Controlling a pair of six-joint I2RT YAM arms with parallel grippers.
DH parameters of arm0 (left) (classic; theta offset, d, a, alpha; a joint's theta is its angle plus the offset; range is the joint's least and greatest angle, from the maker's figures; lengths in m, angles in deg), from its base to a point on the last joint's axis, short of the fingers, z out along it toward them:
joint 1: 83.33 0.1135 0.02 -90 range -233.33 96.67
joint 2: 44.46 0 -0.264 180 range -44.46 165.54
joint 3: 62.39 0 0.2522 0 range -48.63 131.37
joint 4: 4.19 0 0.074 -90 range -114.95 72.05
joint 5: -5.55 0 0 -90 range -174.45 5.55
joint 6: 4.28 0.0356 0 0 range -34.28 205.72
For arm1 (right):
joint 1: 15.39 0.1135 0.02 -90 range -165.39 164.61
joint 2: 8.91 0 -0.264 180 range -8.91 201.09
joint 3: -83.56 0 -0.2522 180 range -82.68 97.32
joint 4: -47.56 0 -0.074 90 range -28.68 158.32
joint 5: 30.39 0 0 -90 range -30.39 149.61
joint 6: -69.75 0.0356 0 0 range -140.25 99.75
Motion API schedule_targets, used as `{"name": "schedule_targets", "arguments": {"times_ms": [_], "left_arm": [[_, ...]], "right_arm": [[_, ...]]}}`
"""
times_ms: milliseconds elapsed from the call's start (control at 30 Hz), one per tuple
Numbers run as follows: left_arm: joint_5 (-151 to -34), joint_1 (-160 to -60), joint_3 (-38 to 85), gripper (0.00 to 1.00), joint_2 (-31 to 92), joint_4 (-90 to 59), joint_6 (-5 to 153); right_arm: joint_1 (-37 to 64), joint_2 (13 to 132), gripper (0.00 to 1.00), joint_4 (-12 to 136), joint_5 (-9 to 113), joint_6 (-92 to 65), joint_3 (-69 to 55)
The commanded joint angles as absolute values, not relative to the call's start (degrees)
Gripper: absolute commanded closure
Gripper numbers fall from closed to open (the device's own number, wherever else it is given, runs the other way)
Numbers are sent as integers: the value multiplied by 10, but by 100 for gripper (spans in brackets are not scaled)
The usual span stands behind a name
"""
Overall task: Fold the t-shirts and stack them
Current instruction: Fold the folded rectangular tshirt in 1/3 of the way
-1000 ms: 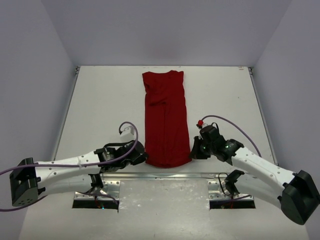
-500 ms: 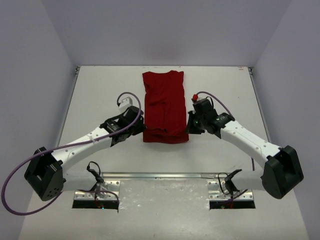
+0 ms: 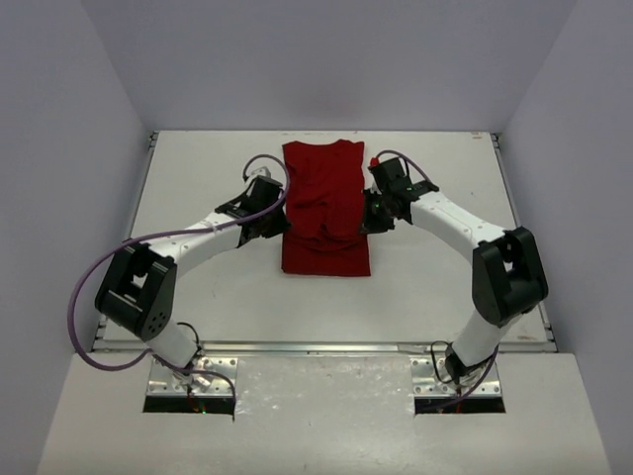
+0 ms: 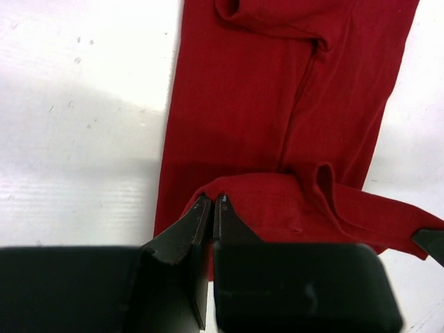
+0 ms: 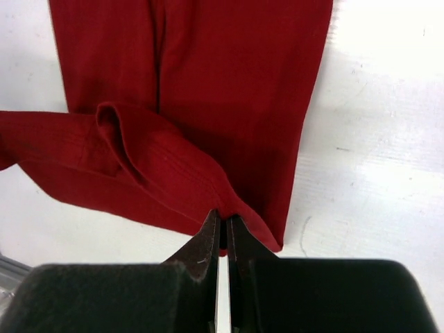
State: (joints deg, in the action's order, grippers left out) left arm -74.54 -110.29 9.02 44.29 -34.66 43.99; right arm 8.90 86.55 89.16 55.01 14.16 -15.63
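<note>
**A:** Since the white tabletop point(image 3: 198, 297) takes up most of the overhead view, what lies on it?

**B:** One plain dark red cloth t-shirt point(image 3: 326, 183), folded to a narrow strip. It sits in the middle and reaches toward the far edge. Its near end is doubled back over the layer beneath.

**A:** And the arms?

**B:** The white-and-black left arm point(image 3: 203, 237) reaches to the strip's left edge. The white-and-black right arm point(image 3: 445, 213) reaches to its right edge.

**A:** How do the pincers stand?

**B:** The left pincer point(image 4: 211, 202) is clamped on the left corner of the doubled-back hem, and the right pincer point(image 5: 223, 220) on the right corner. Both sets of jaws are pressed together with only cloth between them. A pucker shows in the hem between the two grips.
</note>
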Motion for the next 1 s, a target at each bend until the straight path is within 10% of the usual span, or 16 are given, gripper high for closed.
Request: {"name": "schedule_targets", "arguments": {"times_ms": [0,567,767,900,967], "left_arm": [[-790,-1081,125,100,471,-292,470],[-851,-1024,261,90,644,-296,500],[-816,-1022,263,54,637,-276,483],[-781,-1022,282,48,608,-270,487],[-753,-1023,260,39,563,-253,485]], "right_arm": [[76,907,99,889,531,108,-105],[40,1060,88,916,521,68,40],[23,1092,77,927,529,72,93],[10,1090,69,945,515,80,143],[10,1069,53,919,523,93,124]]}}
